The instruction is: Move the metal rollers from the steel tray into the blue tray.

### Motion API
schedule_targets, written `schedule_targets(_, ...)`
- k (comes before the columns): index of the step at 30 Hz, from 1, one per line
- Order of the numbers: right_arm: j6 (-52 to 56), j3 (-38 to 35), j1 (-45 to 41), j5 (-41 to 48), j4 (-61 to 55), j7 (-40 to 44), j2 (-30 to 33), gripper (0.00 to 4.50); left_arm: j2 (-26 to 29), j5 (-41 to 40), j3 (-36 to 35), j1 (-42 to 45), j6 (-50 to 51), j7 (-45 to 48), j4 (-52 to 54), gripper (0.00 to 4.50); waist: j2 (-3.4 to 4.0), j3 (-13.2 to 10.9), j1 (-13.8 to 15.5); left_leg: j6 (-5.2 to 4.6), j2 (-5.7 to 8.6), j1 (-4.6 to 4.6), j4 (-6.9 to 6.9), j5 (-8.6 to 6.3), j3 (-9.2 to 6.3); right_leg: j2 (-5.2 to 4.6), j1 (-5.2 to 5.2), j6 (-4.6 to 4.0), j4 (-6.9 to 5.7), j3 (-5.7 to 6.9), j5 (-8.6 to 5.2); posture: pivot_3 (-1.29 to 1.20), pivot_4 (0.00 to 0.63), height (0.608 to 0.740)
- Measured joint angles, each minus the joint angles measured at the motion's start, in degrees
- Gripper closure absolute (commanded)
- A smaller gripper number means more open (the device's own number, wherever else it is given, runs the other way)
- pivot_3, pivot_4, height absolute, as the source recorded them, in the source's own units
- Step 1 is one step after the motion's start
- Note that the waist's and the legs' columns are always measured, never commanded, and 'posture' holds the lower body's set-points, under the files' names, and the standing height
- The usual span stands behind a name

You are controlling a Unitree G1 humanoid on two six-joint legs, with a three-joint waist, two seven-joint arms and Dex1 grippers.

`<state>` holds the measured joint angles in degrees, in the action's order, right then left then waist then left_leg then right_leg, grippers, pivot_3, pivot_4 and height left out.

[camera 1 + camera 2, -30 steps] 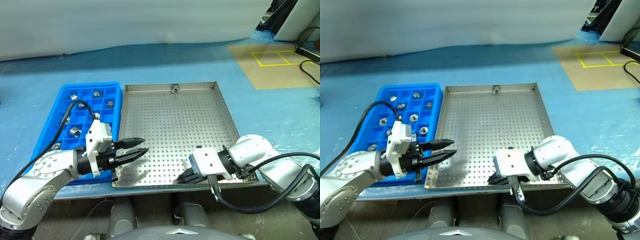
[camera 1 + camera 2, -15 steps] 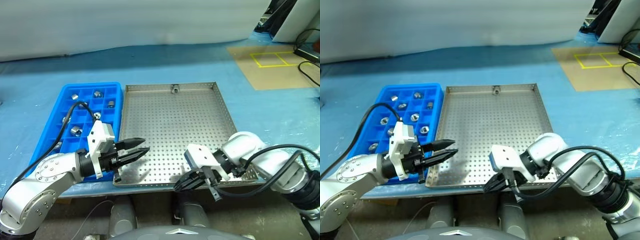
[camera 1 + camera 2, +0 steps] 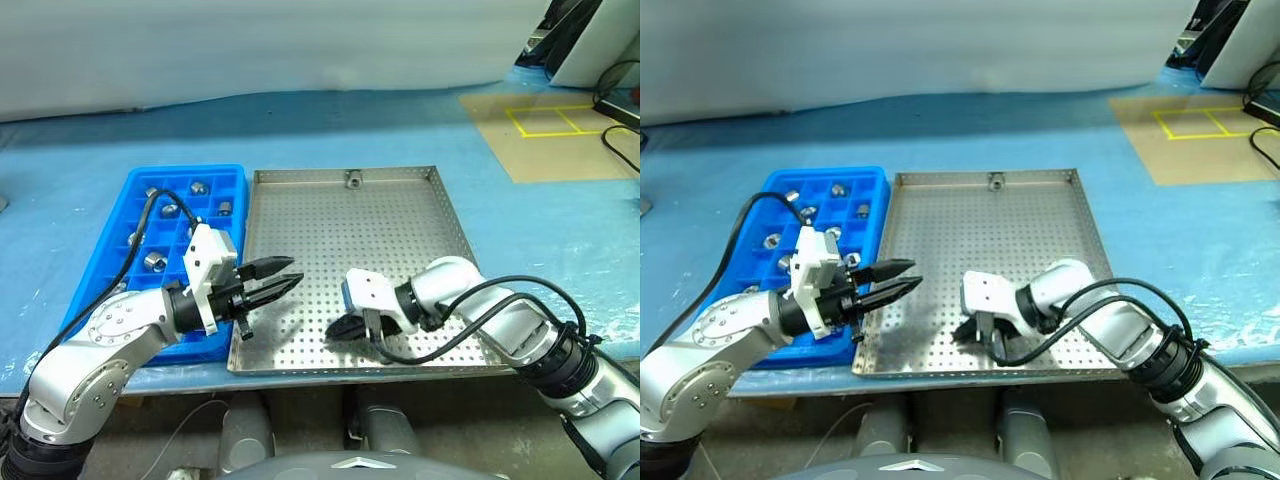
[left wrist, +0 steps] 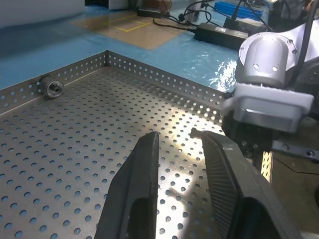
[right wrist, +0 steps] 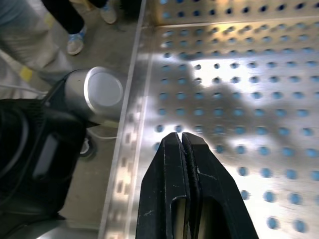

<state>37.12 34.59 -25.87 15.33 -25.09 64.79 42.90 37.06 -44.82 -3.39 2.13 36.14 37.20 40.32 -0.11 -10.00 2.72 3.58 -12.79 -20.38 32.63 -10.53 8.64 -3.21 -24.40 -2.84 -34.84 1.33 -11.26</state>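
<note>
Left eye view shows the steel tray [image 3: 400, 215] beside the blue tray [image 3: 135, 205] on the desk [image 3: 90, 150]. One metal roller [image 3: 353, 179] lies at the steel tray's far rim; other rollers [image 3: 154, 262] sit in the blue compartments. Left tool [image 3: 284, 282] hovers over the steel tray's near left corner, empty, with a narrow gap between its fingers. Right tool [image 5: 182, 144] is clenched on nothing, low over the near part.
</note>
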Motion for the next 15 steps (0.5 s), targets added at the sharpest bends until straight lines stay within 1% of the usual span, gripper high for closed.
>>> schedule_targets(1, -0.9, 0.7, 0.2, -0.9, 0.0, 0.2, -0.1, 4.48, 0.0, 0.1, 0.0, 0.1, 0.0, 0.0, -0.1, 3.08, 0.00, 0.0, -0.2, 0.00, 0.00, 0.00, 0.01, -0.01, 0.00, 0.00, 0.00, -0.02, 0.00, 0.00, 0.01, -0.02, 0.150, 0.740)
schedule_targets(3, -2.7, 1.7, 0.2, -3.1, 0.2, 0.8, 0.1, 4.48, -0.2, 0.2, 0.1, 0.8, 0.0, -0.3, -0.3, 3.08, 0.00, 0.0, -0.3, -0.03, 0.00, 0.03, 0.05, -0.03, 0.01, 0.00, 0.00, 0.22, -0.04, -0.01, -0.12, -0.02, 0.150, 0.740)
schedule_targets(7, -4.5, 2.4, 0.8, -5.2, 0.9, 2.5, 0.6, 4.48, -0.5, 0.2, 0.3, 1.9, 0.1, -0.8, -0.3, 3.08, 0.00, 0.0, -0.2, -0.06, 0.00, 0.07, 0.11, -0.04, 0.00, -0.01, 0.02, 0.23, -0.10, -0.01, -0.12, -0.02, 0.150, 0.740)
schedule_targets(13, -7.1, 2.8, 4.5, -7.8, 0.2, 4.9, 4.8, 4.48, -1.1, 1.2, 1.0, 2.3, 0.1, -1.3, -0.7, 3.08, 0.00, 0.0, 0.2, -0.14, 0.01, 0.01, 0.05, -0.10, 0.00, -0.02, 0.05, 0.21, 0.01, -0.01, -0.14, -0.02, 0.150, 0.740)
schedule_targets(15, -7.6, 3.3, 6.1, -8.3, -0.6, 6.1, 5.9, 4.48, -1.5, 1.5, 1.5, 2.7, 0.1, -1.4, -1.3, 3.08, 0.00, 0.0, 0.1, -0.11, 0.01, -0.02, 0.04, -0.17, 0.00, -0.02, 0.05, -0.03, 0.02, -0.01, -0.06, -0.02, 0.150, 0.740)
